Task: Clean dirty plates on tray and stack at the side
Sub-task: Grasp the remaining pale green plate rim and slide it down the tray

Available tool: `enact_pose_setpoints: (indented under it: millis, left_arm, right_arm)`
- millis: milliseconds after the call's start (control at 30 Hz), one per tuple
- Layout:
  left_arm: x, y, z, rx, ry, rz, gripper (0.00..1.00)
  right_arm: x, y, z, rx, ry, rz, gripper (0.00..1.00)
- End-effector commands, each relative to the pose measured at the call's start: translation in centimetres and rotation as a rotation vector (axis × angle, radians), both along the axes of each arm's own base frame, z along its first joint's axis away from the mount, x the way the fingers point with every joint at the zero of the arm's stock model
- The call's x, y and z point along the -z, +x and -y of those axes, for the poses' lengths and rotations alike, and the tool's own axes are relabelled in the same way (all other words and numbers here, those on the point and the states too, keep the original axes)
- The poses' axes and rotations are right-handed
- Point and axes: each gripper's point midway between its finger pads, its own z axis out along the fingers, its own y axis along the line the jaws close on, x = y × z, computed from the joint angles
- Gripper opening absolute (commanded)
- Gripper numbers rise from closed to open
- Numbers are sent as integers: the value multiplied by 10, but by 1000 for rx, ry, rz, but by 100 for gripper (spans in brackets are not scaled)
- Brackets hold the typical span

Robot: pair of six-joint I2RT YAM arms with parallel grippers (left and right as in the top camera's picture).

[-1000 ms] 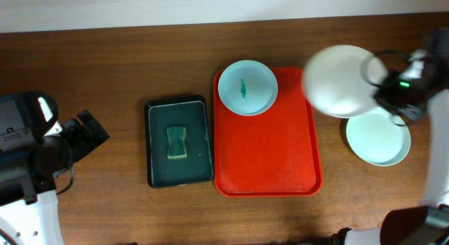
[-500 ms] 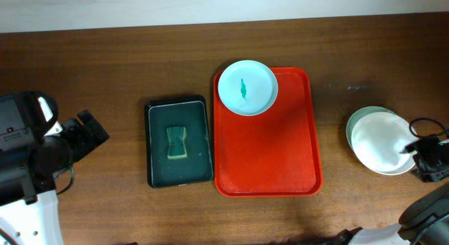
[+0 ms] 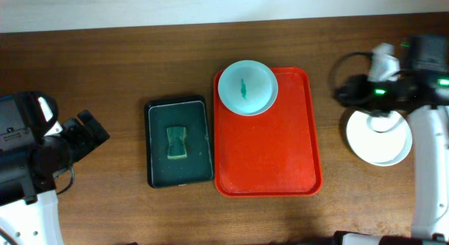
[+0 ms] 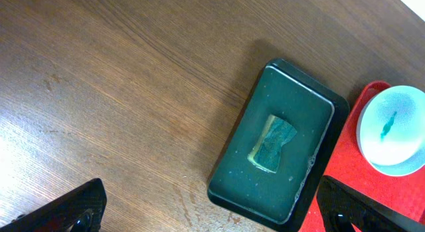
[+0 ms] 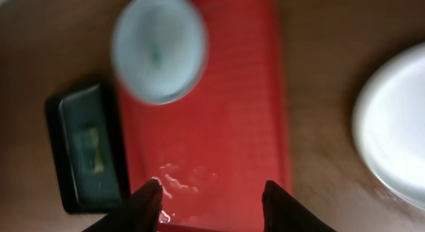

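At the far corner of the red tray (image 3: 270, 154) the smeared mint-blue plate (image 3: 247, 88) looks light, stiff and slick, so my right gripper (image 5: 212, 192), fingers apart, should pinch its rim.

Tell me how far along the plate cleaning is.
Done: a white plate sits clean beside the red tray, on its right. In hand: nothing; the right hand is open and empty. Left: one mint plate with a teal smear sits on the tray, unwiped; the sponge lies in its black tray.
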Motion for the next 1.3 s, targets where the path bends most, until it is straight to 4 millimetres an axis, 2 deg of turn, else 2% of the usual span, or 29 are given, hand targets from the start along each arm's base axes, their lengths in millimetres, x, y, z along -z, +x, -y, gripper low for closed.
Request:
enact_pose_setpoints:
  millis: [0,33,100,167,233,333,367,500,633,800,867,900,967,1033,1100,1200,1267]
  left_arm:
    - [-5,0,-1,7,8,17,99]
    - [-5,-1,-1,7,8,17,99]
    - [-5,0,-1,7,8,17,99]
    - [-5,-1,-1,7,8,17,99]
    - [-5,-1,-1,7,8,17,99]
    - [-5,0,-1,7,8,17,99]
    - [-5,0,-1,7,8,17,99]
    - [-5,-1,0,8,7,17,99]
    - [-5,0,-1,7,8,17,99]
    - [-5,0,-1,7,8,17,99]
    - [-5,-1,-1,7,8,17,99]
    - [-5,-1,-1,7,8,17,99]
    - [-5,-1,-1,7,8,17,99]
    - [-5,0,-1,7,8,17,99]
    - [-5,0,-1,7,8,17,100]
    - [-5,0,-1,7,8,17,100]
    - [-5,-1,-1,7,8,17,99]
  right_arm:
    - [0,14,-58,-192,-115,73,52]
    - [1,23,-76,-236,-143,109,61]
    - [9,40,-97,-276,-213,152,65]
    - [30,62,-104,-261,-327,154,68]
    - [53,82,-105,-246,-395,142,71]
    - [96,117,-103,-212,-409,123,71]
    - [119,134,-97,-168,-398,107,71]
    - [177,163,-77,-105,-352,58,70]
    - [206,177,-72,-106,-266,54,68]
    - [229,171,-83,-143,-208,9,50]
    - [240,163,-88,-158,-209,-24,36]
    - [243,161,-88,-160,-210,-35,25]
    - [244,158,-88,-160,-210,-45,17]
    - [239,154,-87,-161,-204,-60,4]
    - [225,148,-83,-140,-197,-83,4]
    - [181,136,-77,-124,-193,-80,4]
    - [147,119,-74,-107,-186,-79,4]
